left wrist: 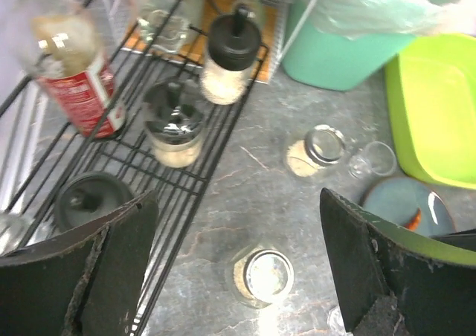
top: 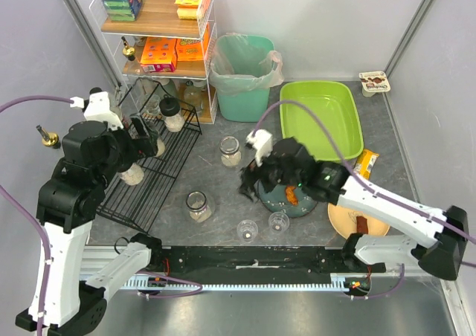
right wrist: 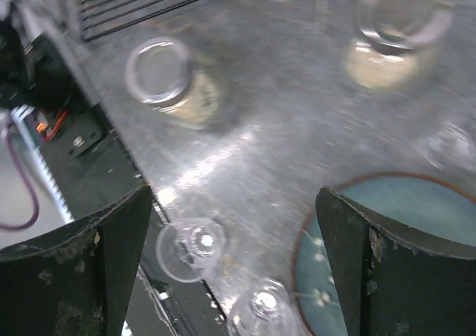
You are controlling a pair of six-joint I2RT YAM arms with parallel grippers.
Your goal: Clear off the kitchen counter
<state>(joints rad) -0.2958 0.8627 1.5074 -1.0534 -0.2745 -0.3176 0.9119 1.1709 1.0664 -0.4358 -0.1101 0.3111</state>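
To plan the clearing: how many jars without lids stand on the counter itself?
2. The far jar stands in front of the bin; the near jar stands beside the wire rack. Others may be hidden.

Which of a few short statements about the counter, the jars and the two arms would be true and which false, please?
1. The left arm and the right arm both have open, empty jaws. True.
2. Two glass jars stand on the kitchen counter, outside the black wire rack. True.
3. The lime-green tub holds a jar. False: nothing shows inside it.
4. The green bin lies on its side. False: it stands upright, lined with a bag.
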